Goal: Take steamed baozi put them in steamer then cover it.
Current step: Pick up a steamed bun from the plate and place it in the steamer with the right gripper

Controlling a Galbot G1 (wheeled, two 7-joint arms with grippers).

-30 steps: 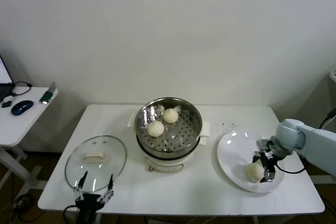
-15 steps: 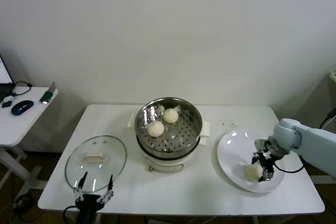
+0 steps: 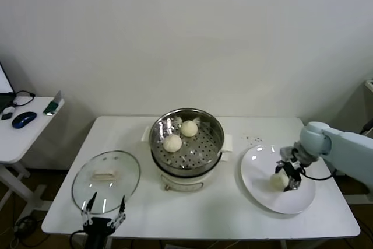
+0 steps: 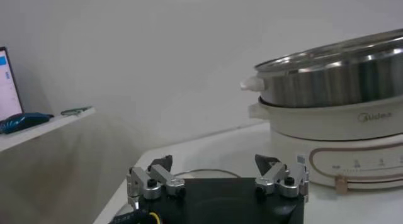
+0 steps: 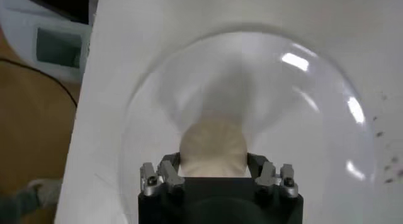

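The steamer [image 3: 217, 144] stands mid-table with two baozi [image 3: 172, 142] [image 3: 189, 127] on its perforated tray. My right gripper [image 3: 287, 178] is shut on a third baozi [image 3: 278, 181] just above the white plate [image 3: 262, 164]. In the right wrist view the baozi [image 5: 213, 146] sits between the fingers of the right gripper [image 5: 213, 165], over the plate [image 5: 315, 118]. The cover [image 3: 106, 180] lies flat on the table to the steamer's left. My left gripper [image 3: 104, 214] is open and parked at the table's front edge, just in front of the cover. It shows in the left wrist view [image 4: 214, 168] with the steamer [image 4: 334, 80] beyond.
A side table [image 3: 17, 138] with a computer mouse [image 3: 24, 119] stands at far left. The white wall runs close behind the table. The table's front edge lies just in front of the cover and the plate.
My right gripper has moved a little back and to the left over the plate with the baozi in it. The left arm, steamer and cover have not moved.
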